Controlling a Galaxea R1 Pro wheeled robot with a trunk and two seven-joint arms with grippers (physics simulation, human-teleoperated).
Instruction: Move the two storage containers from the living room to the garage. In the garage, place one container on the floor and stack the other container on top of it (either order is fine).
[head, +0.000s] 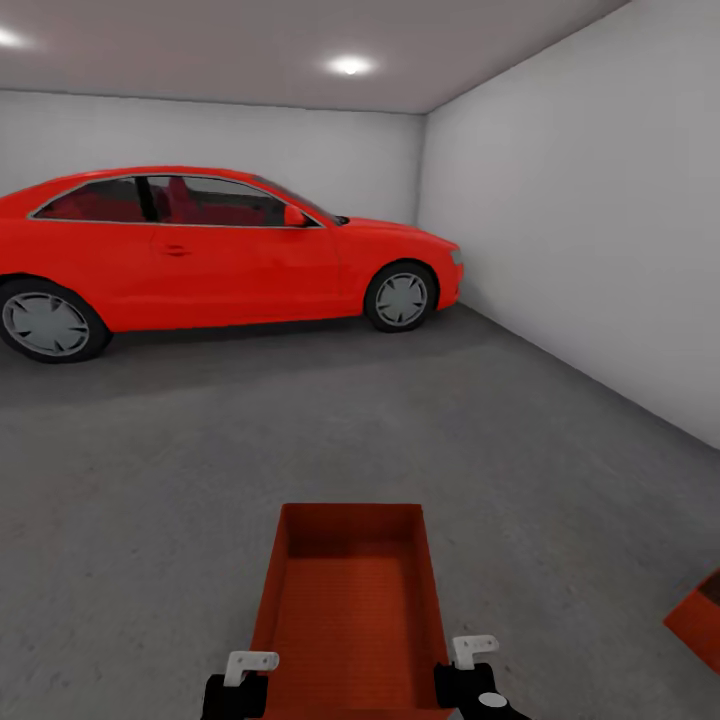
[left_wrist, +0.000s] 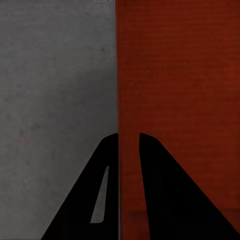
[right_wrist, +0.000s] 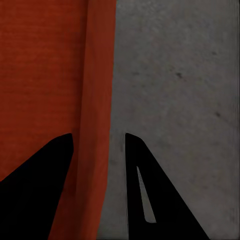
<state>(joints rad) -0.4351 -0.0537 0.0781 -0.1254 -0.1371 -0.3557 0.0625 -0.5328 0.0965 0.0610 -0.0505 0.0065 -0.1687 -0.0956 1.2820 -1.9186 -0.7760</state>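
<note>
In the head view, one red-orange open-top storage container (head: 350, 600) is low in the middle, with its long side pointing away from me, over the dark grey garage floor (head: 300, 430). My left gripper (head: 243, 682) is at its near left wall and my right gripper (head: 470, 668) is at its near right wall. In the left wrist view, the left gripper (left_wrist: 128, 135) is shut on the thin wall of the container (left_wrist: 175, 100). In the right wrist view, the right gripper (right_wrist: 98, 135) straddles the other wall of the container (right_wrist: 45, 75). A corner of the second container (head: 703, 615) shows on the floor at the right edge.
A red coupe (head: 200, 250) is parked side-on across the back of the garage. A plain white wall (head: 600, 250) runs along the right. Bare concrete lies between me and the car.
</note>
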